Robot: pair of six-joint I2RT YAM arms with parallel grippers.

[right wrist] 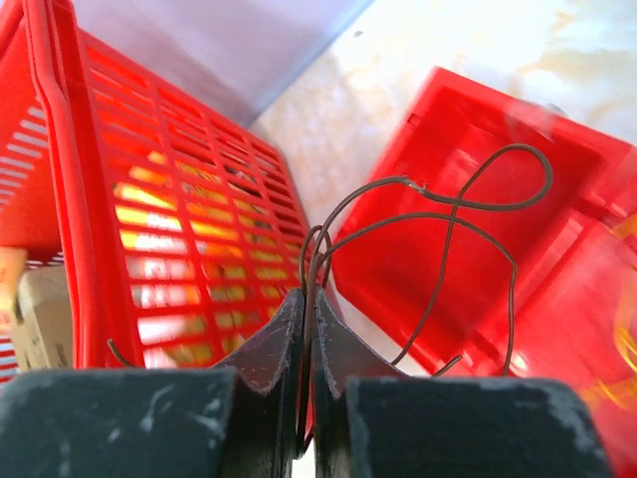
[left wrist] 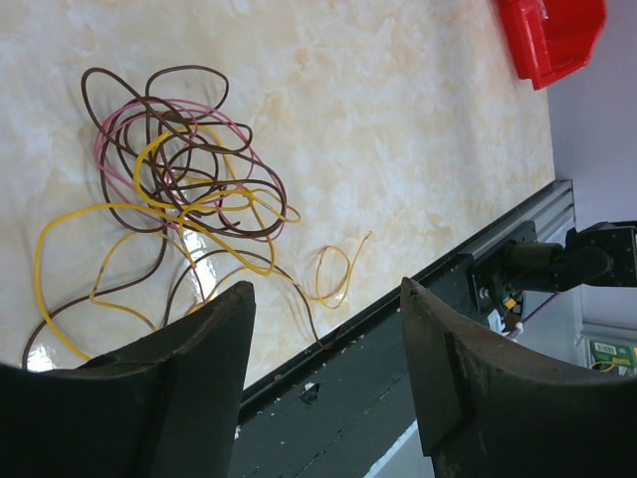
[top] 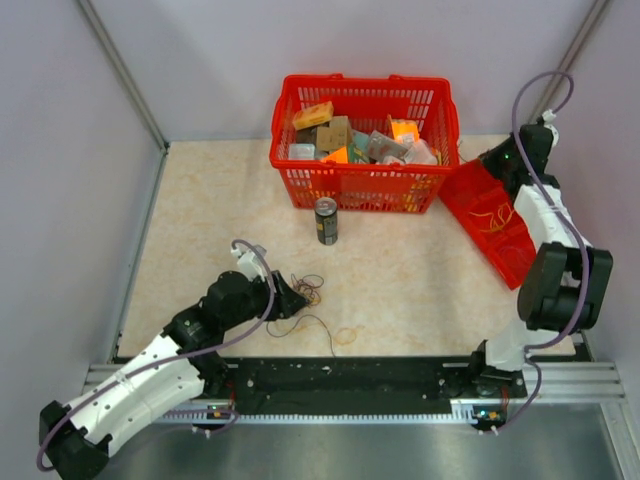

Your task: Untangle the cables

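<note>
The black mounting rail (top: 340,385) is running along 6 o'clock of the overhead view. From its left end the left arm (top: 150,375) is reaching toward the centre, and the left gripper (top: 296,300) is hanging just beside the cables (top: 312,288). These are lying tangled on the table (top: 220,200) just below centre, with loose strands trailing toward 6 o'clock. A drink can (top: 326,220) is standing upright near centre, in front of a red basket (top: 360,188) at 12 o'clock, and a red bin (top: 492,222) is lying at an angle at 3 o'clock beside the right arm (top: 553,285). In the left wrist view the two fingers (left wrist: 189,383) are standing well apart with nothing between them, while the brown, yellow and pink knot is resting at 10 o'clock. In the right wrist view the right gripper (right wrist: 309,299) is pinching its fingers together on a dark cable (right wrist: 450,214), which is looping toward 2 o'clock in front of the bin, with the basket at 9 o'clock.
</note>
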